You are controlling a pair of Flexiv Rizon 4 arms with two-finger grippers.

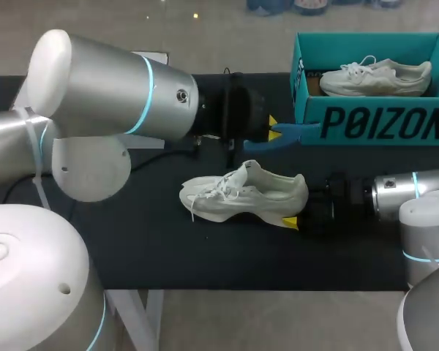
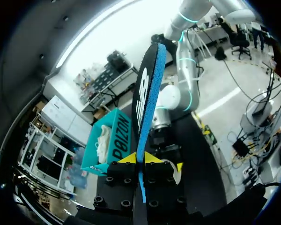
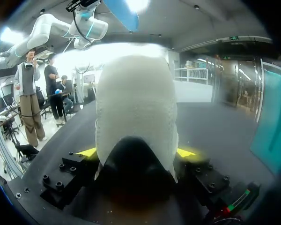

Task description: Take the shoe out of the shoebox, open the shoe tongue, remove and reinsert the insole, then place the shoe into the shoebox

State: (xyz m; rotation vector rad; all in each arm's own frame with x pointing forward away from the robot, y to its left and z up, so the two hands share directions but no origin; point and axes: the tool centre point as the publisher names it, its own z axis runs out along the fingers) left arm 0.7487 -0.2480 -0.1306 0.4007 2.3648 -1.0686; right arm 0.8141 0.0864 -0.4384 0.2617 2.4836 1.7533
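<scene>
White sneaker (image 1: 241, 196), nearest item: sole-down on the dark desk (image 1: 132, 248), toe toward the L side, opening up. R gripper (image 3: 136, 152) pinches its heel, one yellow tip on each side.

Risk 1: the hold is at the heel only, so a push near the toe would likely pivot or tilt the sneaker, or drag it out of the pinch.

Farther back, L gripper (image 2: 141, 158) pinches the blue insole (image 2: 150, 89) by its edge near mid-length. The insole is held clear of the desk, up behind the sneaker's heel, w/ most of its length unsupported.

Risk 2: w/ a grip only on the edge near mid-length, the insole may swing or slip once a free end meets the lining. It may also buckle at mid-foot instead of lying flat.

Risk 3: tongue and laces look bunched over the throat. Whether the opening is wide enough cannot be judged; a narrow one would catch the insole's edge.

Farthest, teal shoebox (image 1: 373, 121) w/ a second sneaker (image 1: 377, 77) inside. One free end of the insole appears just beside the box's front corner; contact cannot be told.

Risk 4: a careless swing could nudge the box.
</scene>
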